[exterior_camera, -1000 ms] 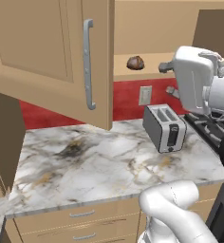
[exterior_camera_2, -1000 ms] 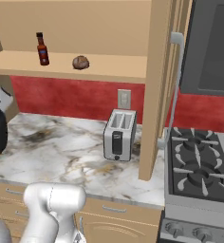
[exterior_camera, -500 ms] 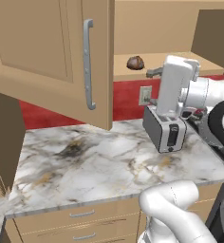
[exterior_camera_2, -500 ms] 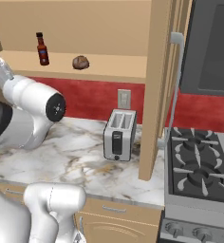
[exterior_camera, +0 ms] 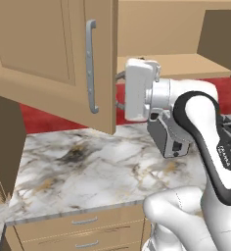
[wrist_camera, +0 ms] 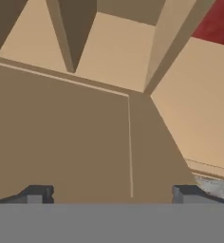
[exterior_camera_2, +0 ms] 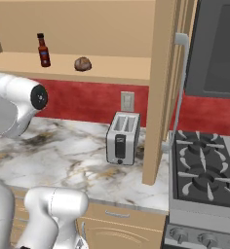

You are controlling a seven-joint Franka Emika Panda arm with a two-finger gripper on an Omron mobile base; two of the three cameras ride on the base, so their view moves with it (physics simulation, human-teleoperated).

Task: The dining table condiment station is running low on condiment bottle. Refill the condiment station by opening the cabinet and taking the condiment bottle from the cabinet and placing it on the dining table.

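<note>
In the left base view, one cabinet point(exterior_camera: 54, 54) door hangs open on the left, with one long silver handle point(exterior_camera: 91, 66) on it. My white hand is right beside that door, up by the shelf. My gripper point(wrist_camera: 111, 193) has its two fingertips point(wrist_camera: 35, 194) spread wide apart with nothing between them, and they face tan cabinet boards.

In the right base view, one condiment bottle point(exterior_camera_2: 43, 50) stands upright on the left of the open shelf. One small brown round thing point(exterior_camera_2: 82, 63) sits near it. Below, one silver toaster point(exterior_camera_2: 123, 137) stands on the marble counter point(exterior_camera_2: 63, 155). One black stove point(exterior_camera_2: 204, 175) is on the right.
</note>
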